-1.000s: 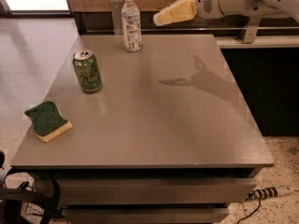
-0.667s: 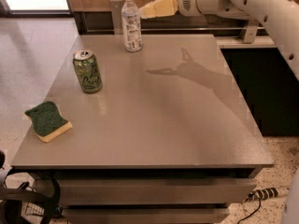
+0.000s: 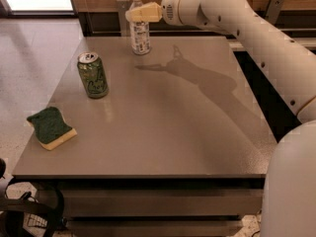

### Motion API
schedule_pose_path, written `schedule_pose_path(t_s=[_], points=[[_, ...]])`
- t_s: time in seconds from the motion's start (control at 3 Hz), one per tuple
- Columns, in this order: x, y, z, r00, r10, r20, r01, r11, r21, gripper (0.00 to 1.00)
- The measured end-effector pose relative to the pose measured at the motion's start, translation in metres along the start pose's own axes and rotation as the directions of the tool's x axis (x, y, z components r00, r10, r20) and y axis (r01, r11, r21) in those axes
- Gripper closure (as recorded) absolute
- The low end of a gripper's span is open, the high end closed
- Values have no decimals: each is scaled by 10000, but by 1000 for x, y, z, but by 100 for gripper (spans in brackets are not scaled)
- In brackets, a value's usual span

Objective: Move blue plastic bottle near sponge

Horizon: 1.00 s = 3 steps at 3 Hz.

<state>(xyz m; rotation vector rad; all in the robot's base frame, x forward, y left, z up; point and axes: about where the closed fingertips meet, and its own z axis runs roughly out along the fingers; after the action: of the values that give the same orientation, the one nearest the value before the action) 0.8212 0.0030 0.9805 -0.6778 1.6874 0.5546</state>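
The blue plastic bottle [image 3: 140,37], clear with a white cap and a white-and-blue label, stands upright at the far edge of the grey table [image 3: 168,132]. My gripper [image 3: 134,14] reaches in from the right at the height of the bottle's shoulder and overlaps it, hiding the part just under the cap. The sponge [image 3: 51,127], dark green over pale yellow, lies flat near the table's front left corner, far from the bottle.
A green drink can [image 3: 93,75] stands upright on the left side of the table, between the bottle and the sponge. My white arm [image 3: 256,38] spans the right side above the table. A dark counter runs behind the table.
My gripper has moved left along the back of the table, from right of the bottle until it overlaps the bottle's upper part. Bottle, can and sponge have not moved.
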Motion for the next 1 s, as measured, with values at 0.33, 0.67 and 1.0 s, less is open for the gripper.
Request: schedule_pose_path(t_s=[0.33,0.67,1.0], points=[[11,-7,36,9980,381,495,-404,9981,466,0],[20,-21,60,9931,707,941,-802,9916,1016,0],[19,-21,60,9929,697,966,-796,9915,1028,0]])
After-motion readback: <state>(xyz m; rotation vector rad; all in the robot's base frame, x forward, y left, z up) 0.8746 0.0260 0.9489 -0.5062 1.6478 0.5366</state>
